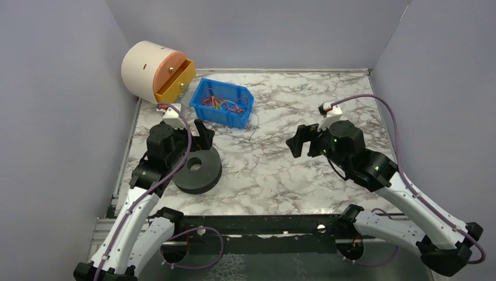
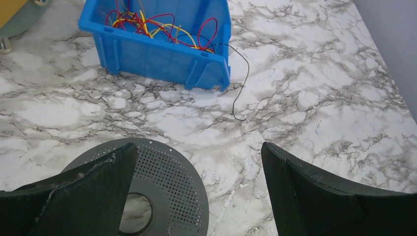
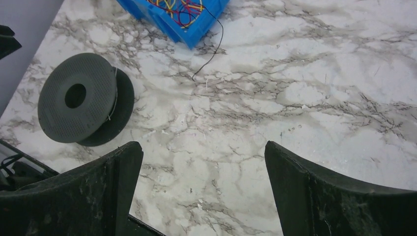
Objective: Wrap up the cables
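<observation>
Top external view puts the job at its very start: neither arm holds anything. The left gripper (image 1: 203,136) hangs with its fingers spread wide over the far side of the black spool (image 1: 197,171), which lies flat near the table's (image 1: 304,175) left edge. The right gripper (image 1: 297,142) hovers above the middle of the table, also spread wide and well apart from everything.

The coloured cables (image 1: 225,105) lie tangled in a blue bin (image 1: 217,115) by the far edge, toward the far left corner. One thin black wire (image 2: 242,83) trails over the bin's rim, its end resting on the table.

My guess is that this loose wire is the easiest first pick. It would take a fine pinch low on the table, then a carry to the spool.

How many cables sit in the bin, and how knotted they are, I cannot tell. A faint line runs along the spool's rim in the right wrist view; whether that is wire already wound is unclear. The left arm covers part of the spool from above.
</observation>
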`<action>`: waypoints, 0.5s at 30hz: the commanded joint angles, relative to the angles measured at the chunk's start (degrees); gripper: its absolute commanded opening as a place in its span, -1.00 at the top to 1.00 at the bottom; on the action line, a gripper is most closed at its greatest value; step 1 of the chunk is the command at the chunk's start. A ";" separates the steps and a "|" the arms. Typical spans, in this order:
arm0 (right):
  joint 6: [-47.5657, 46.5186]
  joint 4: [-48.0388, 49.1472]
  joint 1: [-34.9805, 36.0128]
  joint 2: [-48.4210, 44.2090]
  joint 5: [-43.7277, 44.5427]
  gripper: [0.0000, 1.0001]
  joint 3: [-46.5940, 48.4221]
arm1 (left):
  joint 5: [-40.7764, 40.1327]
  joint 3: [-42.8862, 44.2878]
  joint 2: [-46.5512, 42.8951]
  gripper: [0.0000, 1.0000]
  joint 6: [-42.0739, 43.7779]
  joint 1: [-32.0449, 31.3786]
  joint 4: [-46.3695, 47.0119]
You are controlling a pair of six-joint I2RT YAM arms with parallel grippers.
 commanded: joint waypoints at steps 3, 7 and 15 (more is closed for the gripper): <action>-1.04 1.42 0.24 0.28 -4.38 -0.99 -3.53 | -1.30 -0.85 0.94 -0.98 0.04 -0.05 0.72; -2.32 4.96 0.18 1.01 -9.39 -1.00 -5.50 | -1.48 -1.03 1.00 -0.98 0.39 0.13 0.65; -5.44 10.75 0.22 6.22 -15.77 -0.94 -6.23 | -1.33 -1.08 0.85 -0.98 0.88 0.40 -0.07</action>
